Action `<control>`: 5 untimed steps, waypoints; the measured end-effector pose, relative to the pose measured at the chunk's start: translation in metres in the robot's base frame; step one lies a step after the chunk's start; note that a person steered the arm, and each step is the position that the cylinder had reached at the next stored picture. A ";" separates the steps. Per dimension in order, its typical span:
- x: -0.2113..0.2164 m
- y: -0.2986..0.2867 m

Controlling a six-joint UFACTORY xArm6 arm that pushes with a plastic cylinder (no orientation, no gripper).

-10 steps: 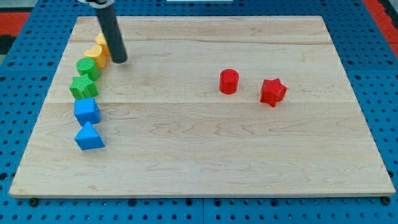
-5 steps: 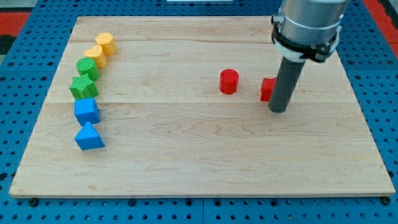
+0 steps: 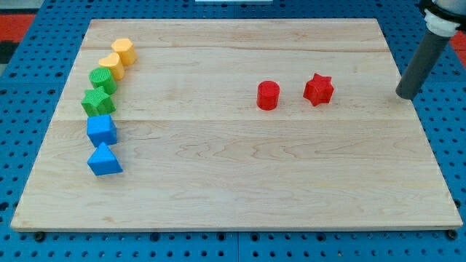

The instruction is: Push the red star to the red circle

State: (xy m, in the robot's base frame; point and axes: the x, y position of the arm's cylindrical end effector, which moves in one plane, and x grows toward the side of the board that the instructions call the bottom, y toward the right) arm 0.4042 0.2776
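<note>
Red star (image 3: 318, 89) sitting right of centre, near red circle (image 3: 268, 95), not touching. My tip (image 3: 405, 95) moving bare at right edge, apart from star. Pushing leftward, slightly downward advised.

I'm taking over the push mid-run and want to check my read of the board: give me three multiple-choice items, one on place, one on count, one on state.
1. Where is my tip relative to the red star?
A. to the view's right of it, near the board's right edge
B. between the star and the red circle
C. among the blocks at the view's left

2. How many blocks sit in the line at the view's left?
A. four
B. six
C. eight

3. Are the red star and the red circle touching?
A. yes, pressed together
B. the star lies on top of the circle
C. no, bare wood shows between them

Answers:
1 A, the rod ends well right of the star.
2 B, two yellow, two green, two blue.
3 C, a gap separates them.
</note>
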 end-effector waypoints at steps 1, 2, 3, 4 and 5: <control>0.001 -0.048; -0.002 -0.102; -0.022 -0.135; -0.043 -0.162; -0.040 -0.177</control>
